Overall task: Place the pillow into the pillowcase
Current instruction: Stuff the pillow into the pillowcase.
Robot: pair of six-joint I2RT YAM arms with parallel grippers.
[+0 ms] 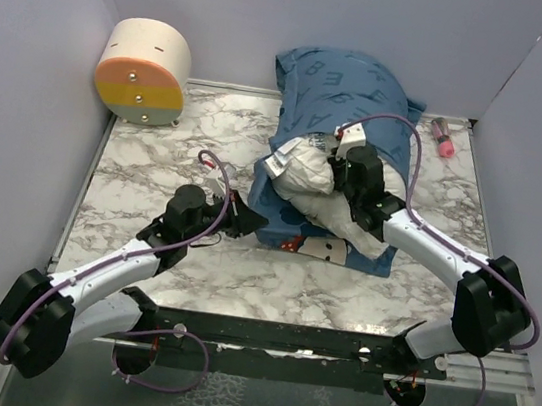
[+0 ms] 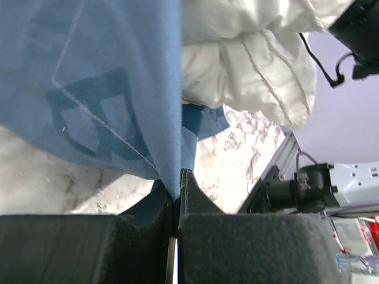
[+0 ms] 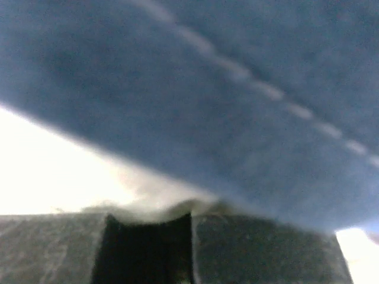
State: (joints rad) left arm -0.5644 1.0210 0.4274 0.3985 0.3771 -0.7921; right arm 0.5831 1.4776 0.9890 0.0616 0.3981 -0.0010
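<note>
The left hand [image 2: 178, 183] is pinching the pillowcase [image 2: 106, 89] at its near-left hem. The right hand [image 1: 342, 158] is clamping the upper hem, apparently gripping it. The pillow [image 1: 306, 168] is lying half inside on the table [image 1: 153, 176], its near end sticking out. Both hands should be drawing the mouth nearward evenly, without snagging pillow fabric.

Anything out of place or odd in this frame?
The pillow is only part-way in the pillowcase: its near end bulges out crumpled, and the case is bunched around it. A small pink item lies stray at the far right edge of the table.
</note>
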